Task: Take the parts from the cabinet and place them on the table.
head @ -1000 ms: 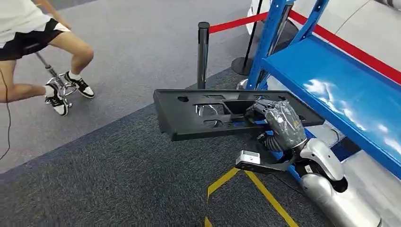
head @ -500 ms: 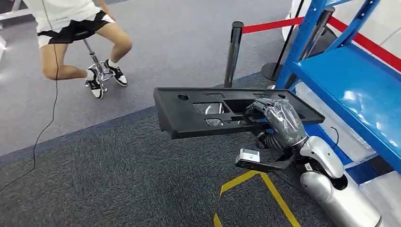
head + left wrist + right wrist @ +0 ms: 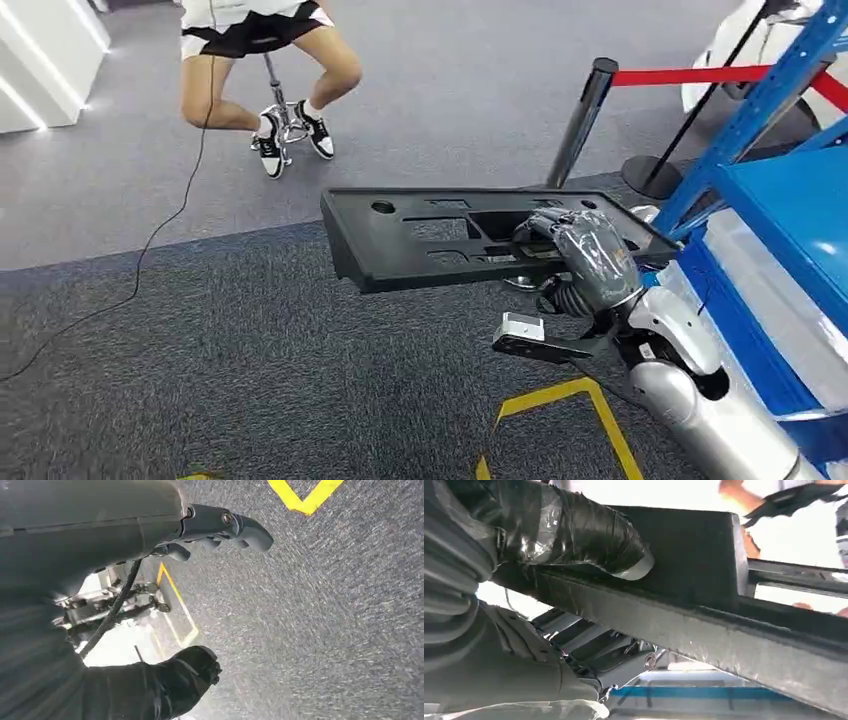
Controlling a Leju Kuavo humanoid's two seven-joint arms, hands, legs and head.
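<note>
The right hand (image 3: 590, 262) was clamped on the long black moulded plastic panel (image 3: 440, 238), held level above the grey carpet floor (image 3: 250, 360) beside the blue steel cabinet (image 3: 790, 215). Carry step judged underway; next move calls for locating the table. Left hand (image 3: 220, 527) hung with fingers extended, holding nothing

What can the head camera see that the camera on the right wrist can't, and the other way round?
The head view alone takes in the grey carpet, the yellow floor tape, the post with the red rope, the seated person's legs and the blue rack. The right wrist view alone gives a close look at the taped fingers pressed against the part's edge. Both show the right hand gripping the black part.
</note>
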